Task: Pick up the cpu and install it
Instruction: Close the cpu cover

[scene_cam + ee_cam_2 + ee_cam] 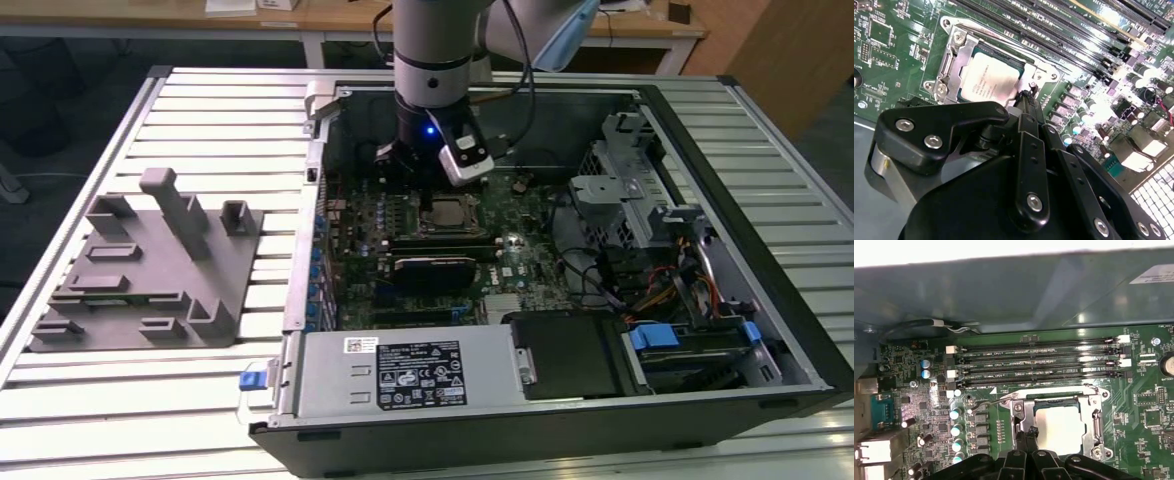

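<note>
- Item, cpu [989, 82]: a pale silver square lying flat inside the metal socket frame [949, 65] on the green motherboard [884, 60]. The board sits in the open computer case [747, 130], which rests on the bench [200, 110]. In the first wrist view the chip's edges run parallel to the frame.
- Item, gripper [1026, 97]: the fingers are drawn together to a narrow tip with nothing held between them. The tip stands at the frame's edge, just beside the cpu. Whether it touches the frame cannot be told.
- Risk, seating: it cannot be told whether the chip is fully down on its contacts. If it sits slightly off its keying, downward pressure would probably bend the contacts beneath it.
- Risk, scraping: the tip is so close to the chip's rim that a small sideways slip could lever the cpu up at one corner or mark its top.
- Risk, retention: a thin wire lever [986, 403] lies beside the frame, and whether it is latched is not determinable. If it is unlatched, the chip is loose and a knock could shift it.
- Risk, neighbours: upright capacitors [956, 430] and the memory slots [1039, 362] stand near the socket. The broad black linkage behind the tip could strike them if the arm drifts or tilts.
- Risk, snagging: a dark cable [909, 325] runs along the case wall near the arm, and a wide swing might catch it.
</note>
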{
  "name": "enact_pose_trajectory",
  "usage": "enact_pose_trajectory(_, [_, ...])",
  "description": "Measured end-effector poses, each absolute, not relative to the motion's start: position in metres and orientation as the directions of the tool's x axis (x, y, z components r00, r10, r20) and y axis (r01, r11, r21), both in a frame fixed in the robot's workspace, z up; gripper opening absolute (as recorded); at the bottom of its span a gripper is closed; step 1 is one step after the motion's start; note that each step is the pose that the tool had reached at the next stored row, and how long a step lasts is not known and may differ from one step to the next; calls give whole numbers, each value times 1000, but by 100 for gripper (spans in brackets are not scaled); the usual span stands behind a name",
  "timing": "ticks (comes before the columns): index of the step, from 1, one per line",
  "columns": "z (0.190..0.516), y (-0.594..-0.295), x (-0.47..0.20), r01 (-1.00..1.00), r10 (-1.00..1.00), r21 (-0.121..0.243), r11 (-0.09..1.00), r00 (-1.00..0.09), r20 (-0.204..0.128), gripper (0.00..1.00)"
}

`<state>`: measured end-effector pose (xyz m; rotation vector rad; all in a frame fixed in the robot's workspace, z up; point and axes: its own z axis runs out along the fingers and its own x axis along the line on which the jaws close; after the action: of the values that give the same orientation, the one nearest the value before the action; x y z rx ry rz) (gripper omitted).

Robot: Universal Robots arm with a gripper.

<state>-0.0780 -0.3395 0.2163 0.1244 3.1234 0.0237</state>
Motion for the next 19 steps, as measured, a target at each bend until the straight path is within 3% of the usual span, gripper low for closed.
enact_pose_trajectory(19, [217,-338,-49,79,80,15,997,-997,-15,11])
